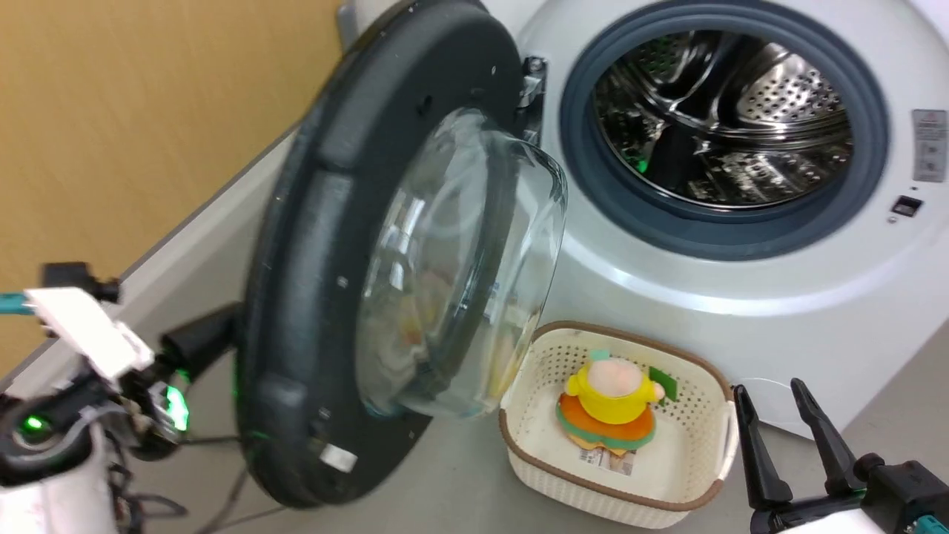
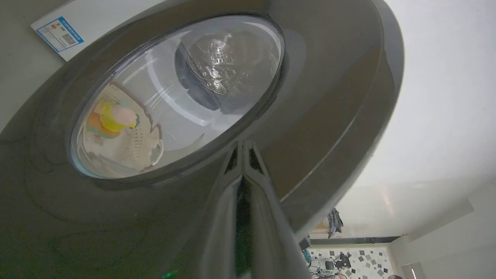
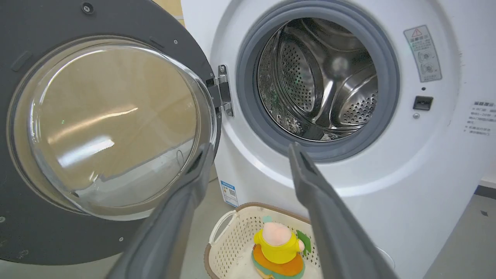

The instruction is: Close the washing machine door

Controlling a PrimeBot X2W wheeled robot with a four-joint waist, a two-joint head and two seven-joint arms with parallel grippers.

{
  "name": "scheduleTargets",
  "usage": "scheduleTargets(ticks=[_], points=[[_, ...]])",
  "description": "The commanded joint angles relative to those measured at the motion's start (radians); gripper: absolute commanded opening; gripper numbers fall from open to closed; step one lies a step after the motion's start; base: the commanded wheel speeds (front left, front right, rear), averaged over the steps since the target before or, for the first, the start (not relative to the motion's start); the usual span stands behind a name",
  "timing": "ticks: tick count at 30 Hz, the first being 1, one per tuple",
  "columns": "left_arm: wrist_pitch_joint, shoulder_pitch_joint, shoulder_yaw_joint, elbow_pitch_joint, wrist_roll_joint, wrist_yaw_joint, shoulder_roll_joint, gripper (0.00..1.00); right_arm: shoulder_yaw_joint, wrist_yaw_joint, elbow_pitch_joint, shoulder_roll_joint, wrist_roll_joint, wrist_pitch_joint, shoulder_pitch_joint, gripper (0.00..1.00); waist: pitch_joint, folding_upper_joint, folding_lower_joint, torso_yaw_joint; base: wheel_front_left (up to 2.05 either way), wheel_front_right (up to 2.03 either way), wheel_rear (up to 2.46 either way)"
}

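The washing machine door [image 1: 311, 222] stands swung partly out from the white machine, its black rim and bulging glass bowl facing the drum side. My left gripper [image 1: 222, 326] is behind it at the lower left. In the left wrist view that gripper [image 2: 243, 145] is shut, its joined tips lying against the door's glossy grey outer face [image 2: 329, 97] just below the window. My right gripper [image 1: 778, 437] hangs open at the lower right, apart from the door. In the right wrist view its fingers [image 3: 310, 182] frame the gap between the door [image 3: 38, 232] and the drum opening [image 3: 317, 77].
A cream perforated basket [image 1: 534, 415] sits on the floor below the door's glass, holding a yellow and orange plush toy [image 1: 612, 404]. The metal hinge [image 1: 532, 81] joins door and machine. A yellow wall [image 1: 133, 111] rises at the left.
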Motion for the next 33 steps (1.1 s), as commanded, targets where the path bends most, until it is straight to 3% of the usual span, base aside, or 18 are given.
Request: scheduleTargets(ticks=[1, 7, 15, 24, 33], points=[[0.016, 0.038, -0.02, -0.043, -0.008, 0.011, -0.03, 0.0, -0.003, 0.001, 0.002, 0.004, -0.005, -0.005, 0.011, 1.0, -0.005, 0.0, 0.0, -0.019, 0.0, 0.0, 0.0], [0.018, 0.144, -0.089, -0.191, -0.034, 0.048, -0.102, 0.0, -0.001, 0.001, 0.003, 0.008, -0.008, -0.005, 0.016, 1.0, -0.009, 0.0, 0.0, -0.077, 0.0, 0.0, 0.0], [-0.117, 0.277, -0.245, -0.297, -0.133, 0.065, -0.118, 0.0, 0.002, 0.001, 0.002, -0.001, -0.009, -0.005, 0.016, 1.0, 0.005, 0.0, 0.0, -0.179, 0.0, 0.0, 0.0], [-0.431, 0.302, -0.46, -0.242, -0.233, -0.006, -0.119, 0.0, 0.002, 0.001, -0.007, -0.017, -0.007, -0.005, -0.006, 1.0, 0.056, 0.0, 0.0, -0.318, 0.0, 0.0, 0.0], [-0.721, 0.185, -0.642, -0.113, -0.323, -0.097, -0.119, 0.0, -0.004, 0.001, -0.01, -0.02, -0.001, -0.005, -0.027, 1.0, 0.121, 0.0, 0.0, -0.466, 0.0, 0.0, 0.0]])
